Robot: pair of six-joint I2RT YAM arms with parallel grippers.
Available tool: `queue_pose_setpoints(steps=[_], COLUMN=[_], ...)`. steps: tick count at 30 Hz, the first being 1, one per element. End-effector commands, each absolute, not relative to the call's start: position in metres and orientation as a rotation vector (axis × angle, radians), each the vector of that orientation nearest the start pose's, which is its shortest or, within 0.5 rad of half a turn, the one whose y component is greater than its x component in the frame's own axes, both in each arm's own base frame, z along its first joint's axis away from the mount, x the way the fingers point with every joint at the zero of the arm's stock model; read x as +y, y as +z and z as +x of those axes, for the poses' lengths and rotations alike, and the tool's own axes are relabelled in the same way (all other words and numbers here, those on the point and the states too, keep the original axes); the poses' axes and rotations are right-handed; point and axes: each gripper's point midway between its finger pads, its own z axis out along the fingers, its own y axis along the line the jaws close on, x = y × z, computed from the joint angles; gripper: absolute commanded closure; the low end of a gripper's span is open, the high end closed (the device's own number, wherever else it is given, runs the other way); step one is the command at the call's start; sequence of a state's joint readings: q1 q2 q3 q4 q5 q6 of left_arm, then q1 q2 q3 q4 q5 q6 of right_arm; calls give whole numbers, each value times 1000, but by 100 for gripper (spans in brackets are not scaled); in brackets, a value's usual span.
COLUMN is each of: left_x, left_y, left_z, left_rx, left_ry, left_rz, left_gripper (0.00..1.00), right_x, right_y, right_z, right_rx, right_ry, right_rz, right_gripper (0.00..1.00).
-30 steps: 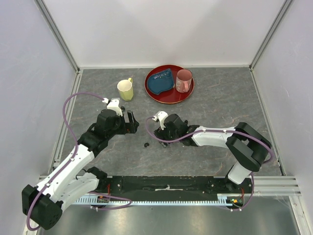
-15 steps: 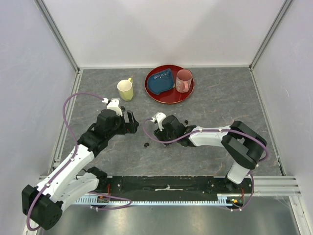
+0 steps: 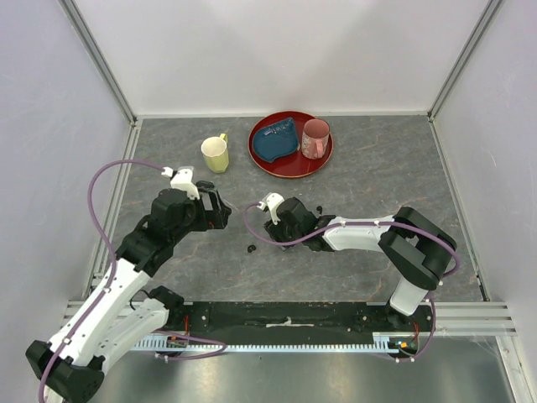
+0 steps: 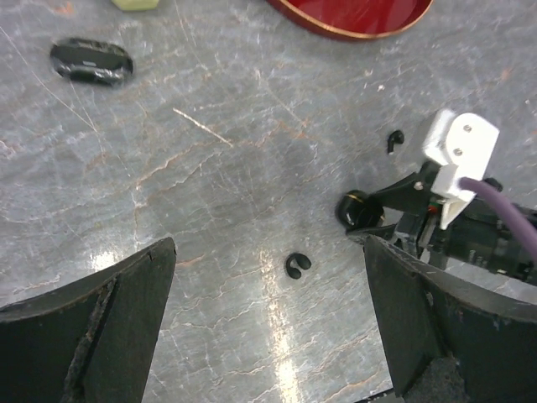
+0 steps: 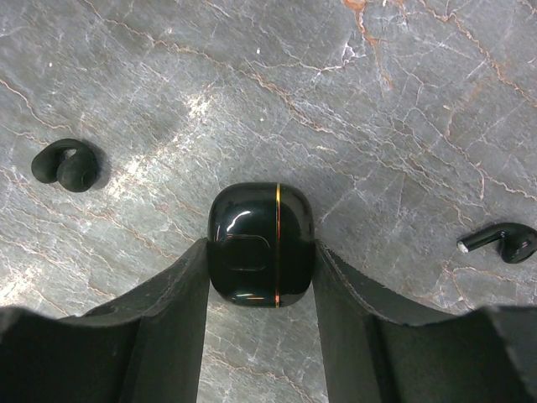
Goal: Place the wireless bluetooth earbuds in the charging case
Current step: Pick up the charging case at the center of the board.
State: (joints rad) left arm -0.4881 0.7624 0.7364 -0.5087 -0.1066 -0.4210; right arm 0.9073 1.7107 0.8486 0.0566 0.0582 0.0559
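A glossy black charging case (image 5: 260,243) with a thin gold seam lies closed on the grey table. My right gripper (image 5: 260,252) is shut on it, both fingers pressing its sides. One hook-shaped black earbud (image 5: 65,165) lies to the case's left, and a stemmed earbud (image 5: 503,243) lies to its right. In the left wrist view the hooked earbud (image 4: 298,265) rests on the table ahead of my left gripper (image 4: 273,336), which hovers wide open and holds nothing. The stemmed earbud (image 4: 394,140) and the case (image 4: 357,208) also show there. In the top view my right gripper (image 3: 273,227) sits on the case.
A black oval case (image 4: 91,62) lies further out on the left. A yellow mug (image 3: 216,154) stands at the back. Beside it, a red plate (image 3: 291,165) carries a pink mug (image 3: 315,138) and a blue object (image 3: 277,141). White walls enclose the table.
My right gripper has narrowed until its fingers touch the charging case. The left arm has drawn back to the left, its gripper staying wide open.
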Motion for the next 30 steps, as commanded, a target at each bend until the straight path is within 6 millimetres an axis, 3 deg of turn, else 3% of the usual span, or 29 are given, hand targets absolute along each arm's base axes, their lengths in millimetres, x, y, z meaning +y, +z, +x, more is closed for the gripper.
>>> queue_pose_setpoints(steps=[1, 2, 8, 15, 23, 27, 28, 30], left_x=[-117, -116, -117, -102, -101, -122, -127, -141], left_y=[222, 222, 218, 231, 240, 253, 245, 250], left_z=[239, 239, 231, 226, 226, 239, 246, 252], left_rx=[2073, 2074, 2095, 2077, 2050, 2032, 2068, 2075], left_ry=[-411, -413, -445, -397, -397, -463, -452, -501], left_rz=[-11, -16, -56, -120, -100, -22, 7, 75], left_gripper=[1, 1, 1, 1, 0, 0, 0, 0], right_x=[324, 323, 323, 329, 330, 330, 330, 331], right_y=[31, 31, 50, 80, 98, 114, 119, 130], right_z=[263, 263, 263, 260, 262, 258, 258, 257], right_rx=[2170, 2169, 2139, 2094, 2064, 2043, 2024, 1992], right_ry=[406, 406, 426, 485, 497, 519, 518, 527], right_rz=[-939, -941, -913, -910, -903, -921, -935, -947], right_gripper=[68, 72, 72, 71, 72, 74, 74, 74])
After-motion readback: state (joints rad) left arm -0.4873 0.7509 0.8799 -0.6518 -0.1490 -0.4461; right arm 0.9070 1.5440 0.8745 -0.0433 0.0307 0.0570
